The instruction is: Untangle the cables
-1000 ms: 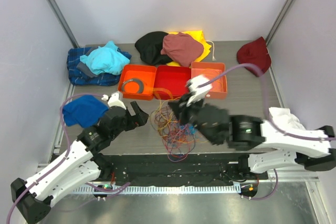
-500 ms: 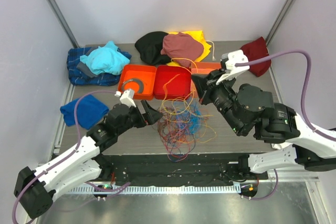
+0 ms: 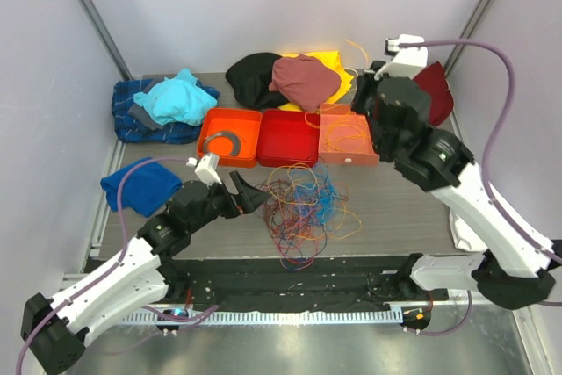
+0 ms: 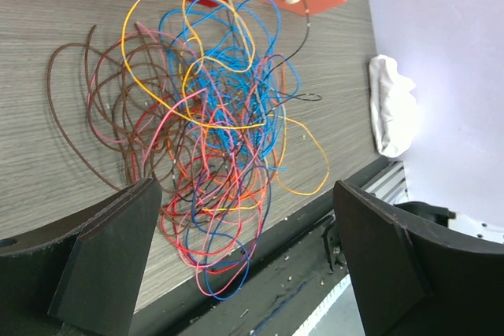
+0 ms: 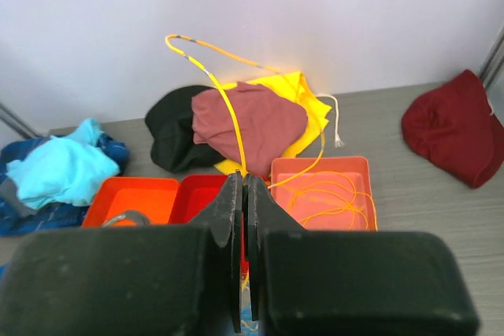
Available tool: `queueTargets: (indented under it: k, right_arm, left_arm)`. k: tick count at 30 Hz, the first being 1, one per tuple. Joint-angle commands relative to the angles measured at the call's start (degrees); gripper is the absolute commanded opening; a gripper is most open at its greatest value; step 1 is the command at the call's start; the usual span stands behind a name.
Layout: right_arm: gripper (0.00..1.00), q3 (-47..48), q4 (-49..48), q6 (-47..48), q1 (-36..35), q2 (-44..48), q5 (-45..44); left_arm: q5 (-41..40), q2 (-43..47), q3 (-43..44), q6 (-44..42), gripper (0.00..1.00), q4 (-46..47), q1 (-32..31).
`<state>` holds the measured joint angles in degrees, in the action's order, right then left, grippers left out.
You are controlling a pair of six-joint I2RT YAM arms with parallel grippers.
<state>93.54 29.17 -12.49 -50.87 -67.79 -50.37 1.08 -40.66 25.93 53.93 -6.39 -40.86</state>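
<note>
One yellow cable (image 5: 211, 76) is pinched between the tightly closed fingers of the right hand (image 5: 242, 186), which is raised high over the far right part of the bench (image 3: 404, 191). From the fingertips the strand is carried upward in a long arc. A lower length is seen running down towards the right-hand tray (image 5: 319, 161), though it cannot be told whether its end is free of the heap.

In that tray a loose coil of orange cable (image 5: 335, 194) is laid by itself, well apart from the rest. The left hand (image 3: 249, 192) is spread wide with nothing in it. It is held low, just beside the left edge of the tangle (image 4: 213, 131), so that the heap is framed between its two fingers in the wrist view.

The tangle is spread on the bench in front of the row of three trays, between the two arms. Blue, red, pink, brown, orange and yellow loops are crossed over one another many times, and a few loops are hung over the near edge of the bench.

The work is judged to be at an early stage. One coil is set aside in a tray and one yellow strand is being laid in the same tray. The bulk of the cables is knotted together, and nearly every colour is left to be separated.
</note>
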Motion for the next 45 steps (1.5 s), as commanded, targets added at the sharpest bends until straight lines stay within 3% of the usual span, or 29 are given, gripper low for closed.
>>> queueTargets:
  k: [1, 13, 27, 42, 44, 45]
  right_arm:
    - [0.01, 0.33, 0.8, -5.7, 10.6, -4.71, 11.95]
    - [0.01, -3.09, -2.62, -8.08, 25.64, -10.69, 18.29]
    - [0.01, -17.5, -13.61, -10.45, 29.95, -15.35, 23.65]
    - [0.01, -19.71, -16.16, -14.31, 33.73, -28.18, 27.17]
    - [0.16, -19.18, -14.76, -14.84, 34.08, -29.85, 26.73]
    - [0.32, -19.36, -14.49, -15.28, 34.0, -29.86, 26.9]
  left_arm:
    - [-0.2, 2.95, 0.43, -0.49, 0.96, -1.78, -0.27]
    - [-3.01, 6.21, 1.14, -3.04, 0.97, -7.05, -0.27]
    - [-3.45, 4.63, 0.26, -3.31, 0.97, -6.7, -0.27]
    - [-3.9, 3.05, -0.27, -3.31, 0.97, -6.18, -0.27]
    - [-3.37, 2.0, 0.08, -3.31, 0.97, -6.0, -0.27]
    - [-3.37, 1.73, 0.26, -3.31, 0.97, -6.0, -0.27]
